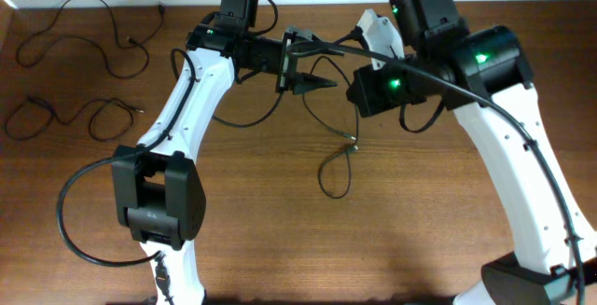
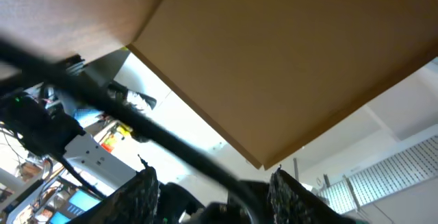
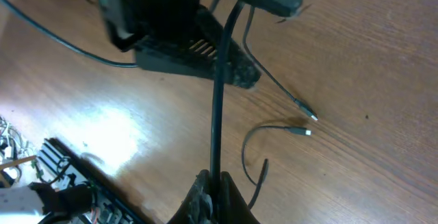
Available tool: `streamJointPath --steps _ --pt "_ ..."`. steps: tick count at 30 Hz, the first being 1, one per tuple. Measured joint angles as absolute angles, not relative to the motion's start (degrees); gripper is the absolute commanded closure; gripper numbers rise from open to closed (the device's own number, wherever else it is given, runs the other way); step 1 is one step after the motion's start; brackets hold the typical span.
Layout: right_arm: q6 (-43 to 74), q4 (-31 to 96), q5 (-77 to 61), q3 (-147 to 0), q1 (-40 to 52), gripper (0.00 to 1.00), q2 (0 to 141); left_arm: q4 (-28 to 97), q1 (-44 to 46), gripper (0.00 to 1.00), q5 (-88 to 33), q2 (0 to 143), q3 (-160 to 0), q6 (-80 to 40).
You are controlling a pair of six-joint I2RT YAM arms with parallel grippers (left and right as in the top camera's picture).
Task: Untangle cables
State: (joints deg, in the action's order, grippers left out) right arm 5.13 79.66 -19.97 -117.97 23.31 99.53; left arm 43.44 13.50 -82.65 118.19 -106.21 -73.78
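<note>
Right jaws: the right gripper (image 3: 212, 195) is pinched tight on the held cable (image 3: 217, 87). Its own wrist camera has the cord rising straight out of the closed tips.
Left jaws: the left gripper (image 2: 217, 195) stands partly open with its fingers (image 2: 145, 191) well apart. A blurred dark cord slants across the gap, and I cannot tell whether either pad touches it.
Held cable, path: it runs up from the right jaws to the body of the left gripper, in the air above the middle back of the counter (image 1: 280, 240).
Overhead only: a thin cord drops below the two grippers to a small loop (image 1: 334, 170) lying on the wood. Far to the left lie the back-left cable (image 1: 84, 30) and the front-left cable (image 1: 70, 114), well apart, each spread out on its own.
Right wrist only: two silvery plug ends (image 3: 306, 112) rest on the counter, near each other but not touching (from above they are too small to pick out).
Left wrist only: the camera is tilted, so an upright panel shows as a broad brown slab above the fingers.
</note>
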Motion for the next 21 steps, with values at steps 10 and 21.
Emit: streamJointPath --steps 10,21 --pt "5.1 79.6 -19.7 -118.0 23.3 0.96 101.5 43.4 13.5 0.73 -83.7 118.2 -106.2 -74.5" --pt "5.1 79.5 -20.7 -118.0 23.3 0.96 101.5 43.4 13.5 0.77 -83.7 118.2 -106.2 -74.4"
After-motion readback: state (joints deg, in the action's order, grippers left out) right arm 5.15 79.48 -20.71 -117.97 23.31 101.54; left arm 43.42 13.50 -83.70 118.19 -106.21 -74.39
